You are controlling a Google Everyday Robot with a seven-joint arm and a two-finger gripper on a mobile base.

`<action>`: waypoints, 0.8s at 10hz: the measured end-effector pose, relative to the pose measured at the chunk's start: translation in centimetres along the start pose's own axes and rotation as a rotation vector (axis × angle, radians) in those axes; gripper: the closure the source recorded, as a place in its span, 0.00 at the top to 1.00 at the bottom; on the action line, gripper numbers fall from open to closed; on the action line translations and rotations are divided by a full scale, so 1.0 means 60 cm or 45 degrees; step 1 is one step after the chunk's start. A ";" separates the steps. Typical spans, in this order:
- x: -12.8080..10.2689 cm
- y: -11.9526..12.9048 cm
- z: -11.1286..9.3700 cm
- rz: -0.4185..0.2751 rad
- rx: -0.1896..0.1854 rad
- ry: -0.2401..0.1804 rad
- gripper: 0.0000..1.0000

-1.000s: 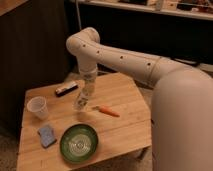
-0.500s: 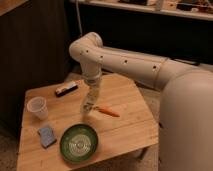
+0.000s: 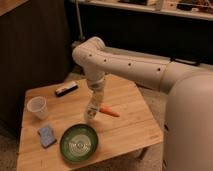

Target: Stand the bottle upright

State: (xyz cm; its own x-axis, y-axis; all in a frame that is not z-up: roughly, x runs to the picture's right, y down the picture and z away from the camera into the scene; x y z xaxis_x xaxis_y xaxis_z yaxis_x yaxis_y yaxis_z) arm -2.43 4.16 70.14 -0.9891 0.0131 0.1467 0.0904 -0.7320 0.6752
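The bottle (image 3: pixel 92 110) is small and clear-whitish with a pale label. It hangs nearly upright, slightly tilted, near the middle of the wooden table (image 3: pixel 125 130), its base well above the surface. My gripper (image 3: pixel 96 96) points straight down from the white arm and is shut on the bottle's top end.
An orange carrot-like piece (image 3: pixel 109 112) lies just right of the bottle. A green plate (image 3: pixel 79 142) sits in front of it. A blue sponge (image 3: pixel 46 135) and a translucent white cup (image 3: pixel 37 107) are at the left. A dark flat bar (image 3: pixel 66 89) lies at the back left.
The arm has moved slightly right and towards the table's middle with the bottle in the gripper. The bottle now hangs closer to vertical, next to the orange piece.
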 end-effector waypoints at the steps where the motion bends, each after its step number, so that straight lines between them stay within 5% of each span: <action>1: -0.003 -0.004 0.000 -0.001 0.005 -0.016 0.10; 8: -0.058 -0.031 -0.005 0.052 0.009 -0.114 0.10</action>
State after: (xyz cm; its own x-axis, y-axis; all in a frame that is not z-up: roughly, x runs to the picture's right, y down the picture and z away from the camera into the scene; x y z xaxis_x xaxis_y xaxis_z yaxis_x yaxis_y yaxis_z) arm 0.79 5.26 68.15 -0.9703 0.0443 0.2380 0.1316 -0.7284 0.6724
